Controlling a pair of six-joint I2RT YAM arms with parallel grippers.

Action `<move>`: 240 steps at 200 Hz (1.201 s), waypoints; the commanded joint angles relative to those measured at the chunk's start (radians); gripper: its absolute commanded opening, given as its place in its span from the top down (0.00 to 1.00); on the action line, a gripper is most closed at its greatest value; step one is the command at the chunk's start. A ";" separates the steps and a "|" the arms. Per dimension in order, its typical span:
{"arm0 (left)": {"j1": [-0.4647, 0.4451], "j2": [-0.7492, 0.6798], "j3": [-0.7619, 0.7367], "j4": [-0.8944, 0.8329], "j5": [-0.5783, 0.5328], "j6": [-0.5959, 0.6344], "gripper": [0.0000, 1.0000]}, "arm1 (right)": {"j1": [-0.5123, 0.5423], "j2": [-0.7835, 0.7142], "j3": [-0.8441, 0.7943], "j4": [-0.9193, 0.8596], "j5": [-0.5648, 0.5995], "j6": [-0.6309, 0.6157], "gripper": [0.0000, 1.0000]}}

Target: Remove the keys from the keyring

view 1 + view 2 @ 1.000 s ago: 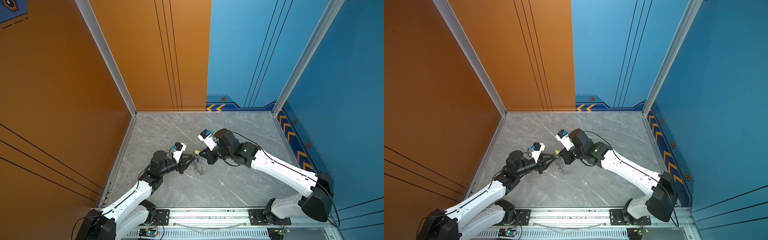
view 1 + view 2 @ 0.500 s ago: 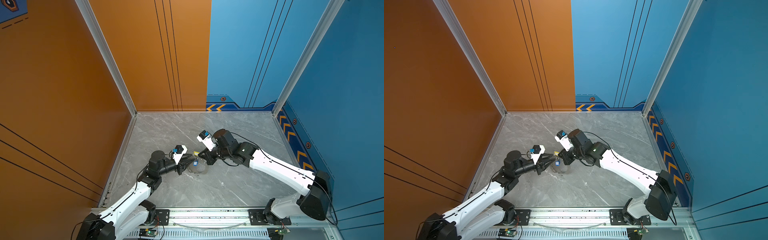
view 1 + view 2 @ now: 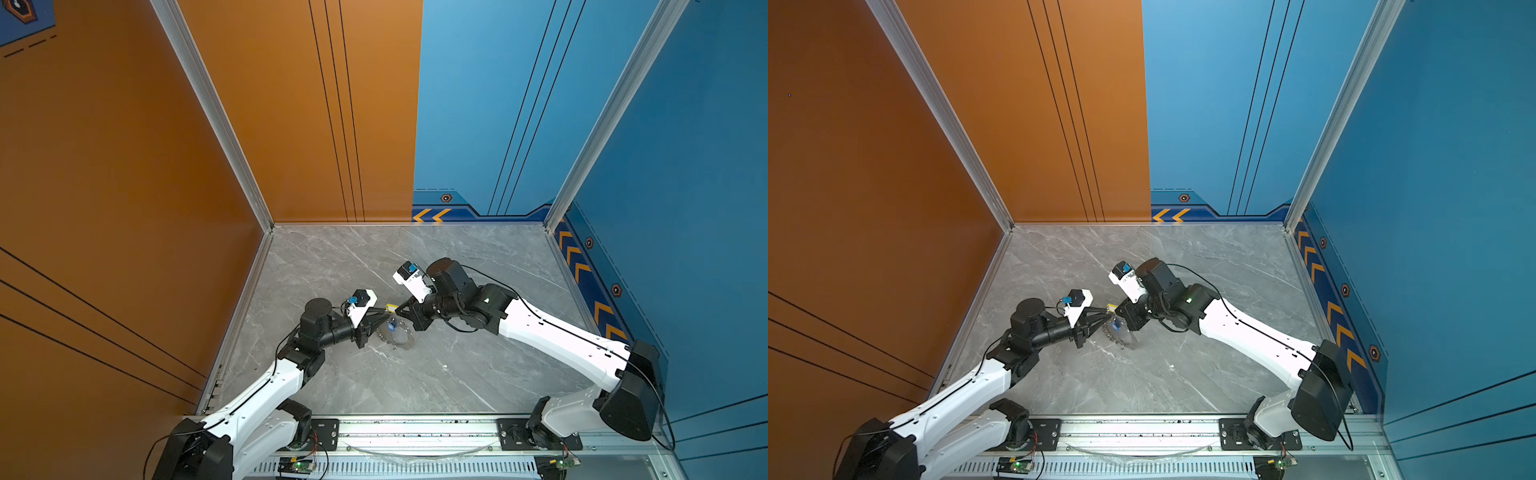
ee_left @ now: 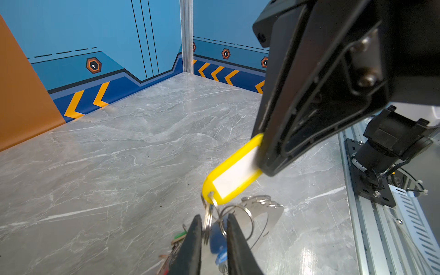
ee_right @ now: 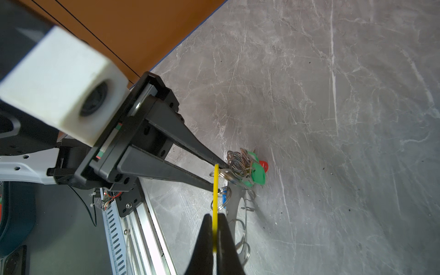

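Pinching yellow tag [image 4: 234, 176], right claw [image 5: 215, 216] faces left claw [image 4: 212, 220] straddling split ring [image 4: 207, 222].

Plan of the grey marble tabletop [image 3: 457, 374]. The large flat grey metal keyring [image 3: 402, 337] sits near the middle, with the left gripper [image 3: 386, 320] on its left and the right gripper [image 3: 397, 310] behind it. An oblong yellow plastic key tag [image 4: 234, 176] slants up from the keyring's edge into the right gripper's jaws. Small dark metal keys [image 5: 256, 175] with green and red tags bunch just beside the left gripper's fingertips.
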 commanded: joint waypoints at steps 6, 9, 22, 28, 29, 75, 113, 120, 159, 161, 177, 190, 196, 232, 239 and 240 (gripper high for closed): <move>0.007 -0.001 0.023 -0.010 0.016 0.005 0.85 | 0.002 -0.006 0.034 0.019 -0.011 -0.012 1.00; 0.008 -0.003 0.022 -0.010 0.015 0.005 0.86 | 0.002 -0.008 0.033 0.019 -0.009 -0.012 1.00; 0.008 -0.005 0.020 -0.010 0.014 0.009 0.88 | 0.003 -0.011 0.033 0.019 0.007 -0.014 1.00; 0.008 -0.004 0.020 -0.010 0.014 0.008 0.89 | 0.002 -0.015 0.031 0.019 0.015 -0.013 1.00; 0.008 -0.005 0.019 -0.010 0.014 0.008 0.89 | 0.002 -0.016 0.030 0.019 0.018 -0.014 1.00; 0.008 -0.007 0.011 -0.011 0.019 0.000 0.99 | -0.014 -0.044 0.007 0.025 0.096 -0.002 1.00; 0.009 -0.019 0.010 -0.010 0.022 -0.009 1.00 | -0.052 -0.063 -0.034 0.031 0.122 0.025 1.00; 0.009 -0.022 0.012 -0.010 0.021 -0.012 1.00 | -0.057 -0.067 -0.041 0.032 0.126 0.028 1.00; 0.012 -0.027 0.016 -0.011 0.026 -0.021 1.00 | -0.065 -0.080 -0.090 0.033 0.128 0.032 1.00; 0.011 -0.026 0.016 -0.011 0.028 -0.022 1.00 | -0.065 -0.080 -0.094 0.032 0.129 0.033 1.00; 0.011 -0.025 0.018 -0.011 0.031 -0.028 1.00 | -0.068 -0.086 -0.109 0.032 0.139 0.037 1.00; 0.012 -0.024 0.018 -0.010 0.029 -0.031 1.00 | -0.071 -0.097 -0.120 0.034 0.147 0.041 1.00; 0.012 -0.024 0.016 -0.009 0.029 -0.035 0.99 | -0.072 -0.101 -0.124 0.034 0.148 0.044 1.00; 0.014 -0.011 0.012 -0.011 0.023 -0.041 0.92 | -0.075 -0.126 -0.115 0.044 0.142 0.049 1.00; 0.014 -0.006 0.015 -0.011 0.026 -0.046 0.90 | -0.074 -0.129 -0.110 0.046 0.134 0.052 1.00; 0.013 -0.006 0.015 -0.011 0.027 -0.046 0.90 | -0.074 -0.129 -0.109 0.047 0.133 0.052 1.00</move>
